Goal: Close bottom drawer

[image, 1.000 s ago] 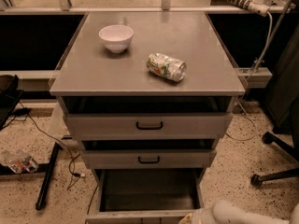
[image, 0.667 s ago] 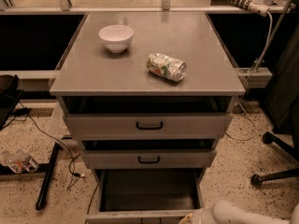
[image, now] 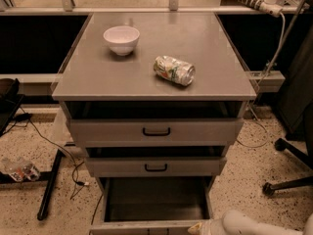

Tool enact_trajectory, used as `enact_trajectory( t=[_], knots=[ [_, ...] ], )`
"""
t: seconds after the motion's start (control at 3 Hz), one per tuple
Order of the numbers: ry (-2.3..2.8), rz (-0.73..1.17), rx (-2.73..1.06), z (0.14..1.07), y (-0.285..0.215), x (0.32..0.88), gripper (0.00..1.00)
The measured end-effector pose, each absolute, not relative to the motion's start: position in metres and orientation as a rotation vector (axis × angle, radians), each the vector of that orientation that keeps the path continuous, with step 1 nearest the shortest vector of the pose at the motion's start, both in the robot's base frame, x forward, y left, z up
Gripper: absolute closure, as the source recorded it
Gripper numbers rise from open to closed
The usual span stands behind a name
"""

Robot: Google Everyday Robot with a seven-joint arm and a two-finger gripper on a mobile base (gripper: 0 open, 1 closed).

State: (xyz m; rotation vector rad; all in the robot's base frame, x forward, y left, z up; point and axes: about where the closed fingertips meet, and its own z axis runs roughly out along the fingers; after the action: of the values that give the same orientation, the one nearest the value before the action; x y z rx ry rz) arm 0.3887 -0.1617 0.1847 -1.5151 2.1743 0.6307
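Observation:
The grey cabinet has three drawers. The bottom drawer (image: 155, 199) is pulled far out toward me, its tray empty and its front edge at the frame's bottom; its handle is out of view. The middle drawer (image: 155, 166) and top drawer (image: 155, 130) above it stand slightly out, each with a small black handle. My white arm enters at the bottom right, and the gripper (image: 199, 228) sits at the right end of the bottom drawer's front edge, mostly cut off by the frame.
A white bowl (image: 121, 39) and a crushed can (image: 174, 70) lying on its side rest on the cabinet top (image: 98, 77). An office chair base (image: 286, 180) stands at the right. Cables and a black bar (image: 51, 182) lie on the speckled floor at the left.

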Motion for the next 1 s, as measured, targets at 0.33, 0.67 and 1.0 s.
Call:
enact_trajectory(
  t=[0.33,0.67,1.0],
  knots=[
    [2.156,0.671,-1.471,0.183,-0.16,0.397,0.0],
    [2.096,0.682,-1.449,0.183,-0.148,0.427,0.19],
    [2.052,0.652,-1.432,0.189,-0.147,0.46,0.43]
  ],
)
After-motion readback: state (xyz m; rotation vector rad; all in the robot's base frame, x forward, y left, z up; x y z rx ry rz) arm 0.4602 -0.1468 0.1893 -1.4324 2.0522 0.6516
